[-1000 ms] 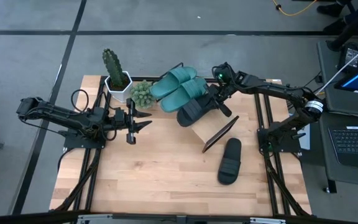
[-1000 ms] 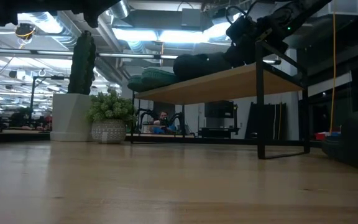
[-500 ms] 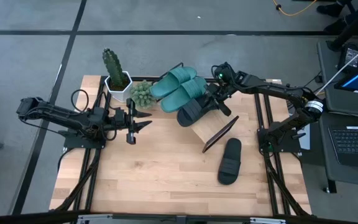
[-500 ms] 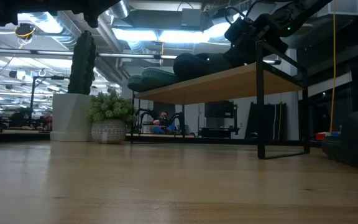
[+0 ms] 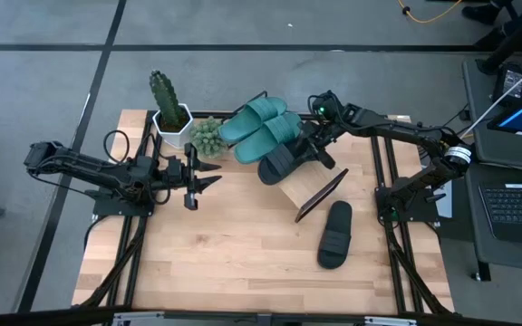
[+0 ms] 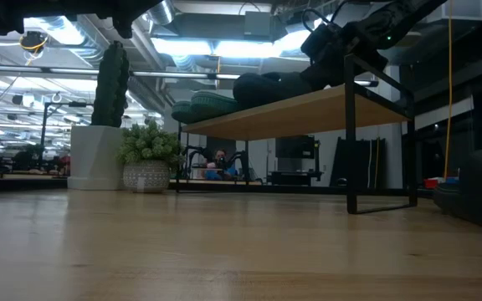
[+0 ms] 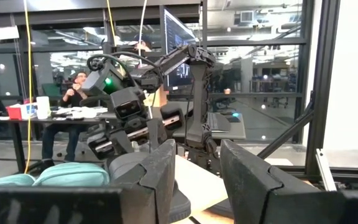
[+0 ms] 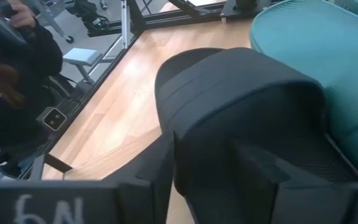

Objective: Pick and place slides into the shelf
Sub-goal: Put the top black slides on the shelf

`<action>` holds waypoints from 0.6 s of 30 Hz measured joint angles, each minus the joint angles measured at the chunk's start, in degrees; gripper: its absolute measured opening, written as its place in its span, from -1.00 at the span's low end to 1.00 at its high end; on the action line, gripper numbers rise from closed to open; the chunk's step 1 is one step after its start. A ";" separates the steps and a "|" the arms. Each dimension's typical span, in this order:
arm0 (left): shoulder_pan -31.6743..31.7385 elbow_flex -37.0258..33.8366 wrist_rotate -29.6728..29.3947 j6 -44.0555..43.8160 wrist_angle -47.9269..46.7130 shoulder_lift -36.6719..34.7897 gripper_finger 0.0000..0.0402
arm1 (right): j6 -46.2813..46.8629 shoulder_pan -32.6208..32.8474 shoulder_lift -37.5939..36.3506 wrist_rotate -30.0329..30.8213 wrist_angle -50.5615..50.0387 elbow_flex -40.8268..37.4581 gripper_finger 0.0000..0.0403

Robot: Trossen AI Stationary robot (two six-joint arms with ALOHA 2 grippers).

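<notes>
Right gripper (image 5: 314, 152) at the black slide (image 5: 284, 161) on the shelf (image 5: 308, 186), fingers apart around its strap. Teal slides (image 5: 263, 127) beside. Second black slide (image 5: 335, 234) on the table (image 5: 225, 254). Left gripper (image 5: 208, 172) waiting, half open, empty.

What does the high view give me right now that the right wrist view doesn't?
Only the high view: the second black slide lying on the table, the cactus, and the left gripper waiting by the plants. Only the right wrist view: the right gripper's fingers on either side of the black slide. Both: that black slide beside the teal slides on the shelf.
</notes>
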 joint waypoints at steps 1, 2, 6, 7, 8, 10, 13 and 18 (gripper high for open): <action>0.00 0.00 0.00 0.00 0.00 0.00 -0.41 | 0.01 0.00 0.00 0.56 -0.03 0.01 -0.26; -0.02 0.00 0.00 0.00 0.00 0.00 -0.41 | 0.01 0.00 0.00 0.69 -0.08 0.06 -0.24; -0.02 0.00 0.00 -0.04 0.00 0.01 -0.41 | 1.68 -0.02 -0.05 0.75 -0.46 0.07 -0.17; 0.00 0.00 0.00 -0.04 0.00 0.00 -0.41 | 2.46 -0.02 -0.11 0.75 -0.54 0.07 -0.16; 0.00 0.00 0.00 -0.04 0.00 0.02 -0.41 | 3.06 -0.02 -0.15 0.77 -0.60 0.07 -0.15; 0.00 0.00 0.00 -0.04 0.00 0.01 -0.41 | 4.16 -0.04 -0.15 0.77 -0.72 0.07 -0.13; -0.01 0.00 0.00 -0.04 0.00 0.00 -0.41 | 4.47 -0.06 -0.15 0.79 -1.03 0.07 -0.10; -0.02 0.00 0.00 -0.04 0.00 0.00 -0.41 | 4.59 -0.07 -0.17 0.73 -1.39 0.07 -0.09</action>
